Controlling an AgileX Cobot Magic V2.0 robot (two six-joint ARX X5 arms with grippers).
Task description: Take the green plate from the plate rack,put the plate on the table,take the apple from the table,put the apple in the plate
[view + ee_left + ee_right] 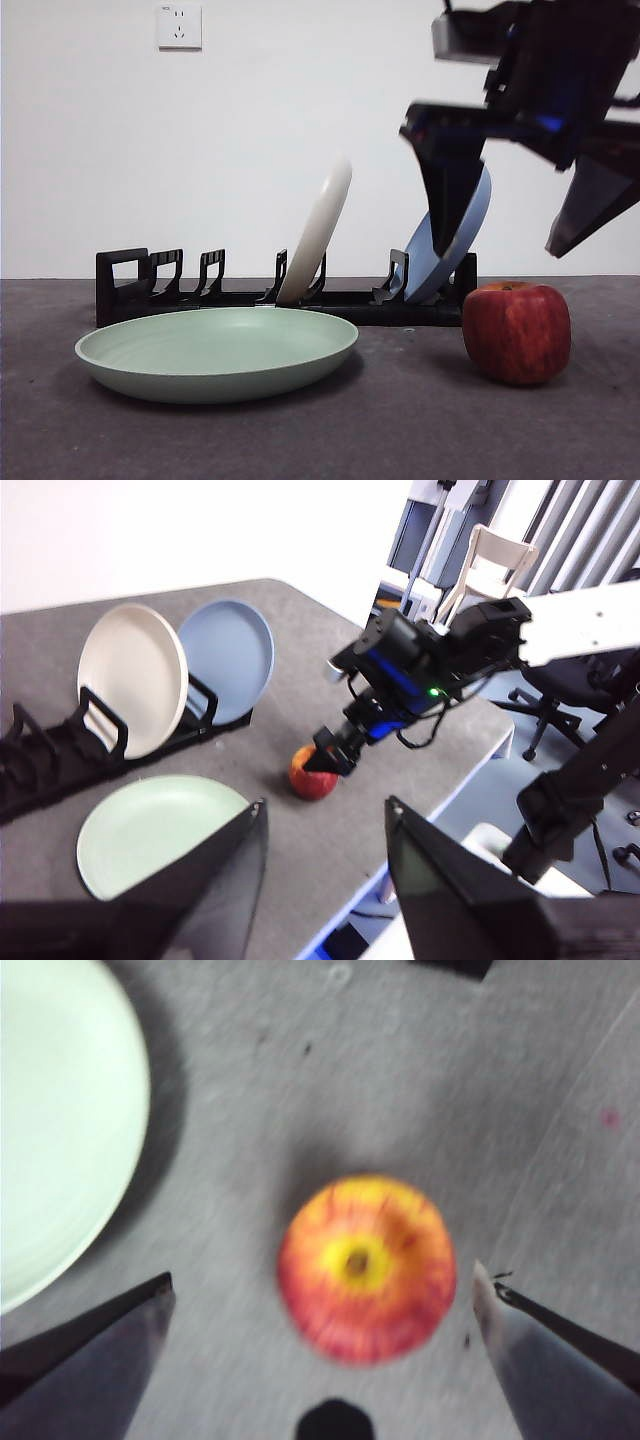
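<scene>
- Leftmost, the plate rack (pixel 280 295) stood along the back of the worktop (pixel 400 420), its squared loop end and first few slots bare.
- Just in front of the plate rack's left half, the green plate (pixel 215 352) lay flat on the worktop, right way up and holding nothing.
- Near the middle of the plate rack, a cream-white plate (pixel 318 232) stood on edge in a slot, leaning a little to the right.
- At the plate rack's right end, a blue plate (pixel 455 245) leaned in the last slot, partly hidden by a dark jaw in the front view.
- Beyond the plate rack's right end and slightly nearer the camera, the apple (pixel 516 331) sat on the worktop, stem dip up, well apart from the green plate.
- Above the apple, clear of it, hung the right hand (pixel 320 1305), jaws spread wide with one tip on either side of the fruit and neither touching it.
- Well away from the plate rack, the left hand (pixel 325 825) was raised, jaws spread apart and gripping nothing, looking down on the whole scene.
</scene>
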